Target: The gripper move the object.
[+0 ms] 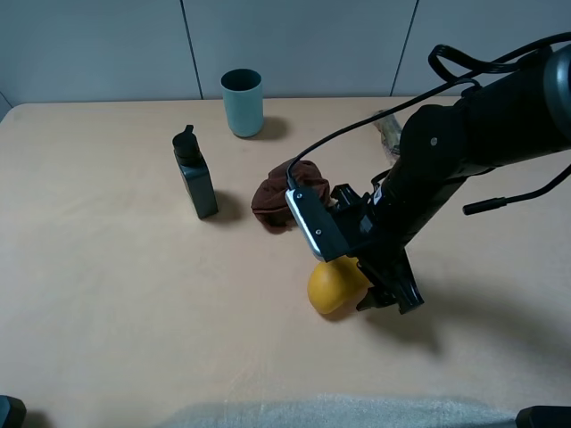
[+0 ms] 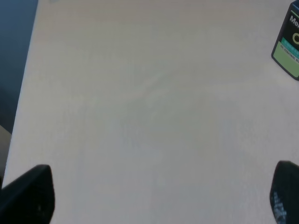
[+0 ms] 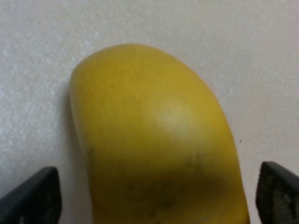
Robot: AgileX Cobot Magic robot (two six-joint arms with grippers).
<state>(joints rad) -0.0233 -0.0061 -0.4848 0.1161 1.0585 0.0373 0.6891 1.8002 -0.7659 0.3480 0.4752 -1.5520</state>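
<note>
A yellow mango-like fruit (image 1: 335,287) lies on the beige table (image 1: 116,303), front of centre. My right gripper (image 1: 382,287) is lowered over it, open, with one finger on each side. In the right wrist view the fruit (image 3: 154,140) fills the gap between the two dark fingertips (image 3: 32,196), which stand apart from its skin. My left gripper (image 2: 163,196) is open and empty above bare table. It does not show in the high view.
A dark green bottle (image 1: 194,174) stands left of centre, and its label shows in the left wrist view (image 2: 288,42). A teal cup (image 1: 242,102) stands at the back. A brown crumpled thing (image 1: 284,194) lies just behind the fruit. A pale packet (image 1: 389,130) is partly hidden behind my right arm.
</note>
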